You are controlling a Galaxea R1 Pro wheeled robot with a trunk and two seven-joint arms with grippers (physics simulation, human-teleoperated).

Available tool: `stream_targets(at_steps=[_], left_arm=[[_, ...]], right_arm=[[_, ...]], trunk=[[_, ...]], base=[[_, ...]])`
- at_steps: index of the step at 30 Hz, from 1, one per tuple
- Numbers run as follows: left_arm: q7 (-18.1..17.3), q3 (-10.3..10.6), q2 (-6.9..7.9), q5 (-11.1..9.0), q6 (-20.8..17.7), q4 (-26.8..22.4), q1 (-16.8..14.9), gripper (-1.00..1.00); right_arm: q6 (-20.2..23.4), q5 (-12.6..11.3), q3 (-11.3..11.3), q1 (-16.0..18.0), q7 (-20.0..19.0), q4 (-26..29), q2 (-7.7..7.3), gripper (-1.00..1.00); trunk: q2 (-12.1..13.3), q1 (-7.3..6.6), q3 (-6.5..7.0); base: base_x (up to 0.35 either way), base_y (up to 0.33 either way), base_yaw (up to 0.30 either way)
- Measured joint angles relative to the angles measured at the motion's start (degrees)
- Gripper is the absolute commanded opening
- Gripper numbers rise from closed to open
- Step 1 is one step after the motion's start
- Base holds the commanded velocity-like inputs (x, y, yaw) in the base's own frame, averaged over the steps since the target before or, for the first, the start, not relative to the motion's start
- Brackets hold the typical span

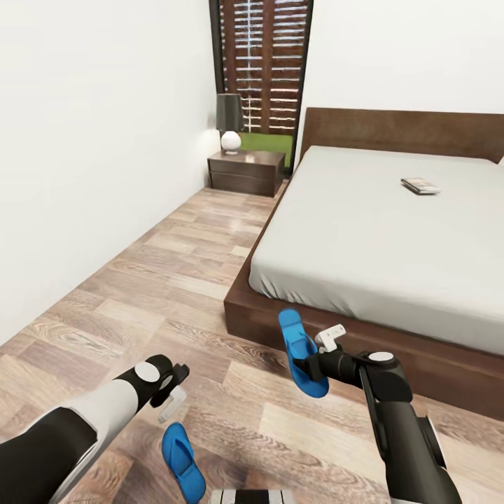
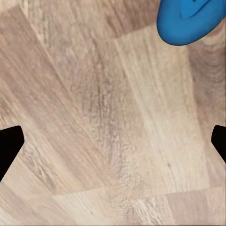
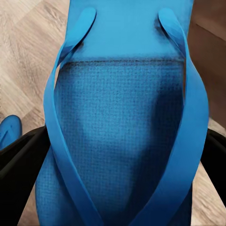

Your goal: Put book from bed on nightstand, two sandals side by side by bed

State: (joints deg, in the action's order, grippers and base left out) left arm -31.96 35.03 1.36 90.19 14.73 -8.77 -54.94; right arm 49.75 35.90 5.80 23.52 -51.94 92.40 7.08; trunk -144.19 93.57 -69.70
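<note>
Nightstand (image 1: 246,171) sits in the far corner by the window (image 1: 264,66), drawers closed as far as I can tell, table lamp (image 1: 229,122) on top, rest of the top bare. Book (image 1: 420,185) lies flat on the bed (image 1: 364,231) mattress, toward the headboard and well apart from the near edge. Right gripper (image 1: 313,364) is pinched on one blue sandal (image 1: 301,352), held off the floor just in front of the bed frame's near corner; in the right wrist view the sole and both straps (image 3: 125,122) run between the dark fingers (image 3: 19,162), fingers pressed against the sandal's sides. Second sandal (image 1: 183,462) lies flat on the wood-plank floor (image 1: 161,280) close to the robot base, just beside the left gripper (image 1: 173,392). Left gripper hangs over the floor, holding nothing; in the left wrist view its fingertips (image 2: 9,146) sit at opposite frame edges, so spread wide, with the sandal's rounded end (image 2: 190,21) ahead of them, not touching. Open room: a broad strip of bare floor runs between the left wall (image 1: 91,140) and the bed's side, from the robot up to the nightstand. Bed frame edge is low and dark, sitting just under the mattress overhang.
</note>
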Motion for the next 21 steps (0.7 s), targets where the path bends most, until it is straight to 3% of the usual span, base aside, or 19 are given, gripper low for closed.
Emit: stream_targets(at_steps=[21], left_arm=[[-2.9, 0.0, -0.16, 0.2, 1.5, 0.5, -2.5, 1.0]], right_arm=[[-0.1, -0.1, 0.1, 0.1, 0.0, 0.1, 0.24, -1.0]], trunk=[[-0.3, 0.54, -4.66]], base=[[0.0, 0.0, 0.0]])
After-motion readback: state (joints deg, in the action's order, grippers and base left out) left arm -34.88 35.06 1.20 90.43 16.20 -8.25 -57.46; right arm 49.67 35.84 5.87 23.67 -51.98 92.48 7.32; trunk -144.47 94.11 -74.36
